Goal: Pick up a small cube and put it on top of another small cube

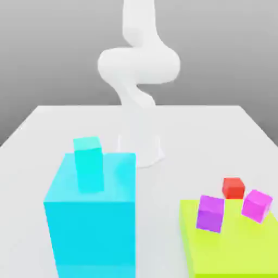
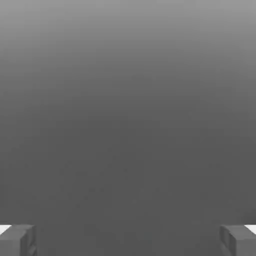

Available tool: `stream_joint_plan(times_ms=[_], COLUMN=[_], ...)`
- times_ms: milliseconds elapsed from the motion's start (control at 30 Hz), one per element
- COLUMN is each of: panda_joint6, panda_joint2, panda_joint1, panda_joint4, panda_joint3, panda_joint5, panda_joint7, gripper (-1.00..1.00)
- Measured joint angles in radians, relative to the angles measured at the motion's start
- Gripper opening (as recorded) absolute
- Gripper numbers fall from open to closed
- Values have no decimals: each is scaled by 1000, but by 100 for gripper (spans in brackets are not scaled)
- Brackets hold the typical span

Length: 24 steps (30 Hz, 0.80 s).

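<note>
The claw (image 2: 128, 240) hangs spread wide and empty over bare grey, ready to straddle a block. On the bench (image 1: 32, 136), the red cube (image 1: 233, 187) sits at the lime slab's (image 1: 228, 255) far edge, at ten o'clock of the pink-magenta cube (image 1: 257, 204), near but apart, so a short lift and carry should do.

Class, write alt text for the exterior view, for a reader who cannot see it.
A white robot arm rises from a white table. At the exterior view's right, a magenta cube and a purple cube sit on a lime slab, with a red cube on the table just behind it; at its left, a tall cyan block stands on a large cyan box.
</note>
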Motion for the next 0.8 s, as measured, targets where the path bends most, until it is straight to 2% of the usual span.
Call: stream_joint_plan(times_ms=[367, 600, 700, 800], panda_joint6=[267, 465, 524, 560], panda_joint2=[374, 663, 746, 802], panda_joint1=[45, 144, 268, 257], panda_joint4=[-270, -458, -497, -487], panda_joint3=[385, 598, 604, 535], panda_joint5=[-7, -36, -65, -167], panda_joint7=[417, 738, 831, 917], gripper=[0, 0, 0, 0])
